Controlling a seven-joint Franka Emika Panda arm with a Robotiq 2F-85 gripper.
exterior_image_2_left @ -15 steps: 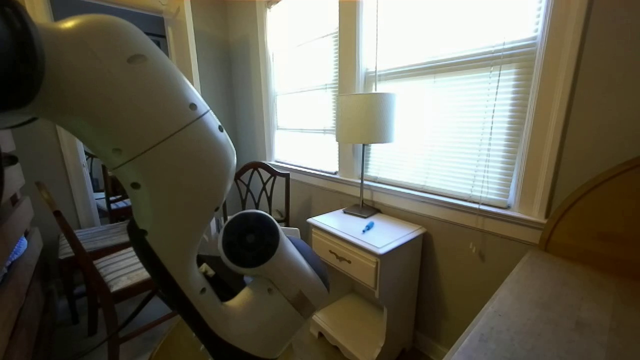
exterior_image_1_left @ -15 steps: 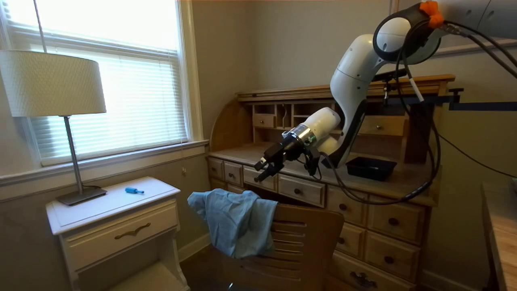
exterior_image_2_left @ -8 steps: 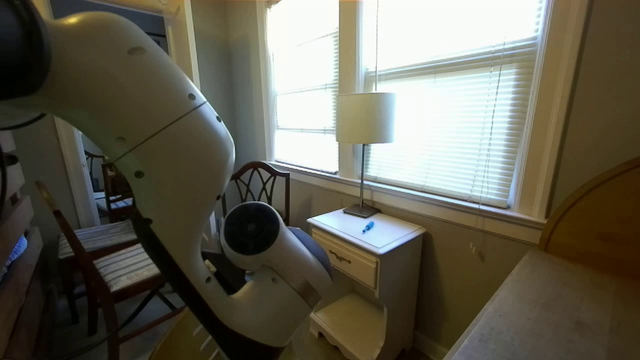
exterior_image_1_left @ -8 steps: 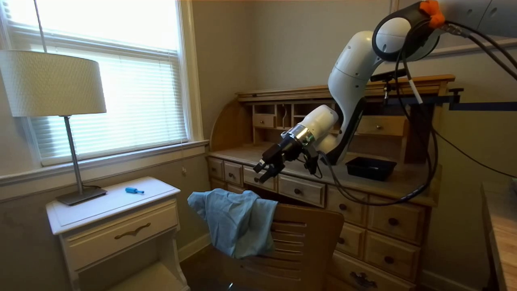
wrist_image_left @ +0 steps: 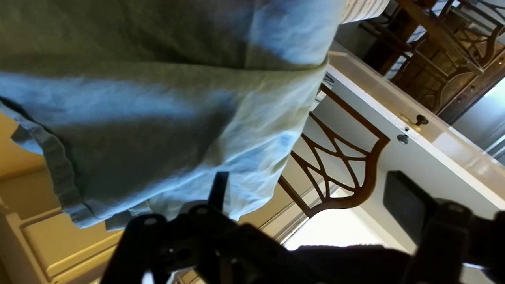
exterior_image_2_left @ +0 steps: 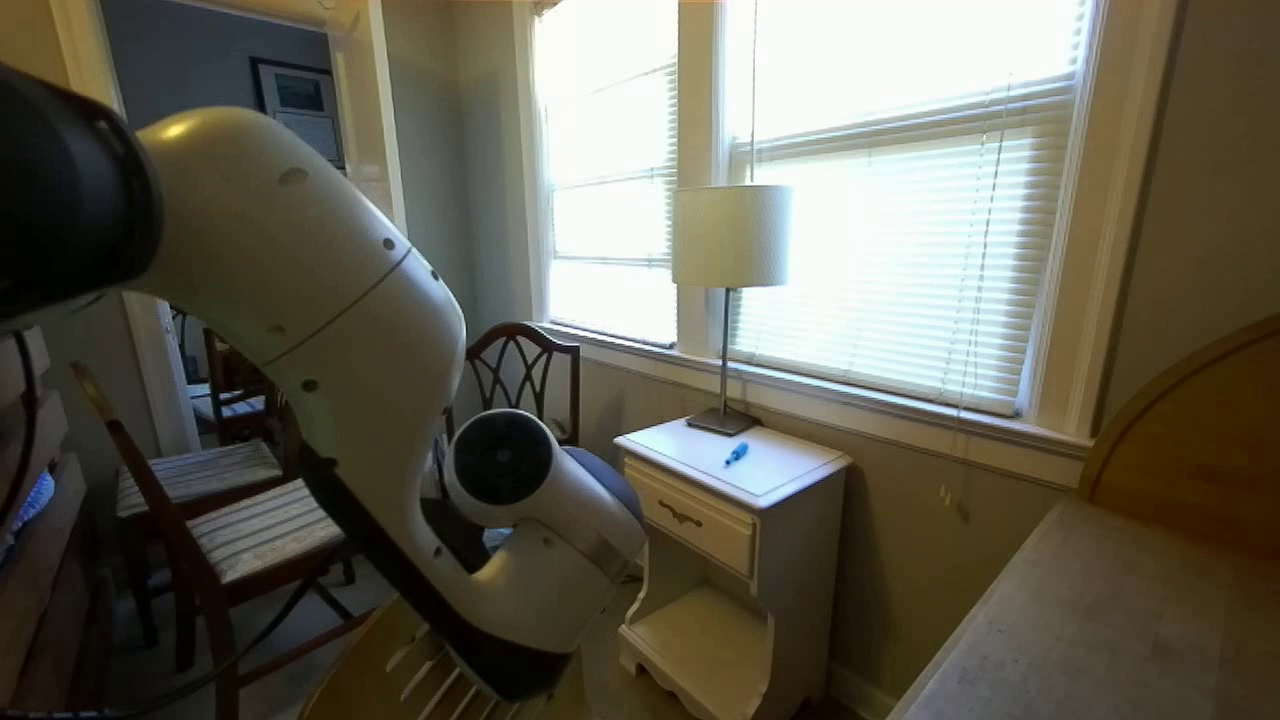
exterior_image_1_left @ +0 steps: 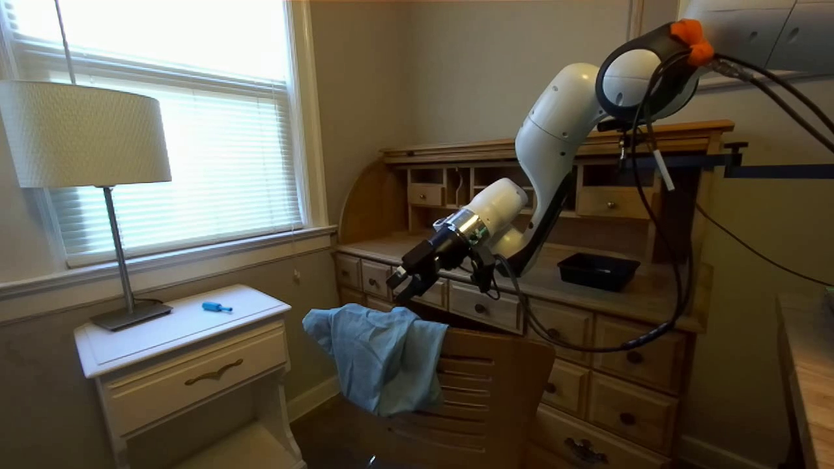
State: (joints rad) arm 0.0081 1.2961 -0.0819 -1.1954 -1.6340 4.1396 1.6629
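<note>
- Tool: fingers spread wide apart, nothing gripped. Both fingertips show in the wrist view.
- Workpiece: blue cloth, draped over the back of the slatted chair, toward its left end in an exterior view. I see the tool near the upper fold; whether they touch, I cannot tell.
- Step in hand: I judge this to be the approach. Alignment is not complete: in the wrist view one finger overlaps the cloth's edge, while the space between the fingers lies mostly past that edge.
- Next move: a grasp from this pose would call for a sideways correction to bring a fold between the fingers, then a short advance. I would take fabric only and hold off the chair beneath.
- Edges: the chair's top rail lies under the cloth. The desk presents its front edge on the far side, with a black tray farther right.
- Cable: the cable loop hangs to the right, in front of the drawer knobs; I would watch for snagging.
- Open room: a gap separates cloth and nightstand on the left. The lamp limits a wide swing that way.
- Visibility: in an exterior view the arm hides the tool; I would rely on the wrist view to check contact.
</note>
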